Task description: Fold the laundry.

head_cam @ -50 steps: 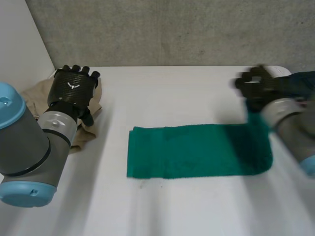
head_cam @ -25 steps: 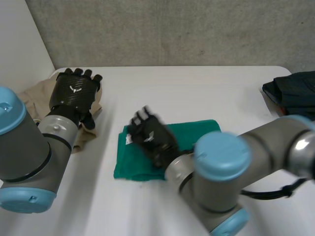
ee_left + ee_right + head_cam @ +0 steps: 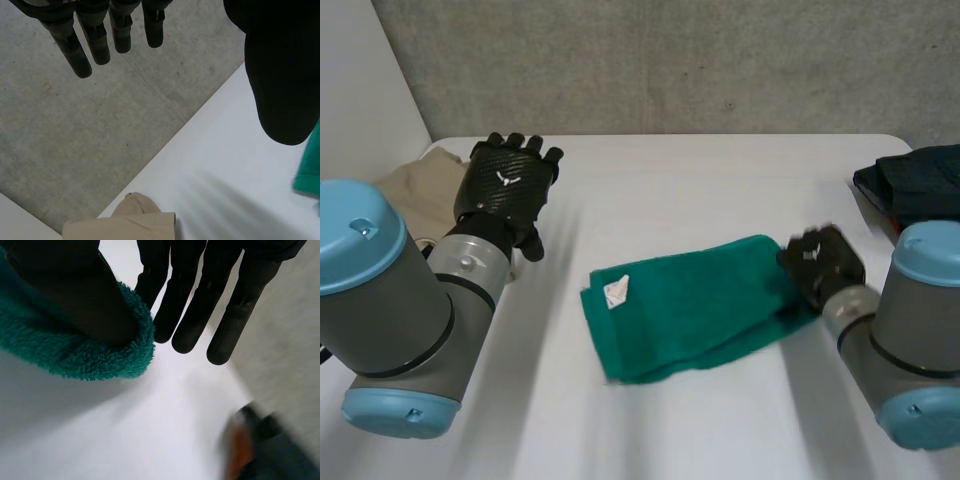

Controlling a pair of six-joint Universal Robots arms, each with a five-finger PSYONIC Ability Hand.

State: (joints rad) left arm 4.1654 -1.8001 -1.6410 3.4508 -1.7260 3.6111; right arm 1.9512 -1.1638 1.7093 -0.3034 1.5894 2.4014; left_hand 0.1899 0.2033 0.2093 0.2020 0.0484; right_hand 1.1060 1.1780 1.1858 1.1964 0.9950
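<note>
A green towel lies folded and slightly askew on the white table, a white tag showing near its left end. My right hand is at the towel's right edge. In the right wrist view the towel's fluffy edge is curled around the tip of the thumb, clear of the straight fingers. My left hand hovers over the table's left side with straight, spread fingers and holds nothing; the towel's corner lies beyond its thumb.
A beige cloth is bunched at the table's left edge, below my left hand. Dark folded garments sit at the far right corner, also blurred past my right fingertips. A grey wall backs the table.
My right hand has swung from the towel's left end back to its right edge. The towel has shifted right and turned askew. My left hand has drifted slightly right and farther back.
</note>
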